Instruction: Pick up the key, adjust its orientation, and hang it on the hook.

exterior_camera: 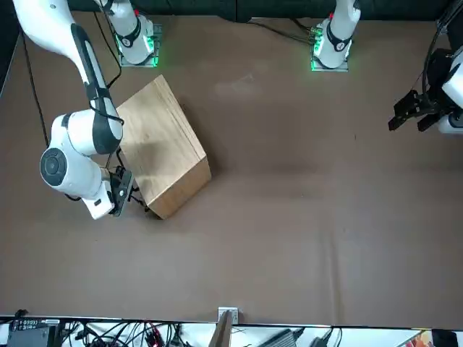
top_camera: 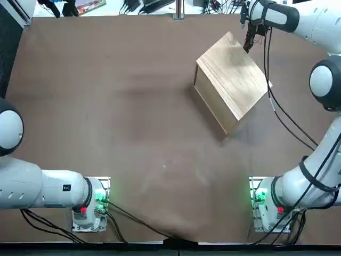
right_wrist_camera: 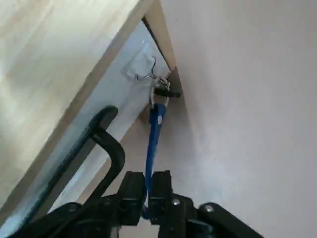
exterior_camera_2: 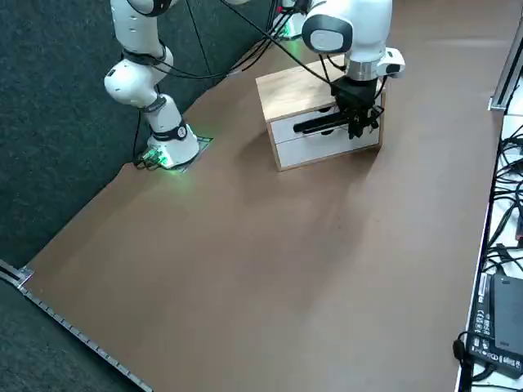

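Observation:
The key has a long blue head, and its silvery ring touches the small clear hook on the white front of the wooden box. My right gripper is shut on the blue head's lower end, its black fingers pressed together. In the top view the gripper hangs at the box's far right corner. From the right side the gripper sits against the white front, hiding key and hook. The front view shows the gripper beside the box.
A black bar handle runs across the box's white front, close to my fingers. Brown cloth covers the table. Cables and electronics lie beyond the table's far edge.

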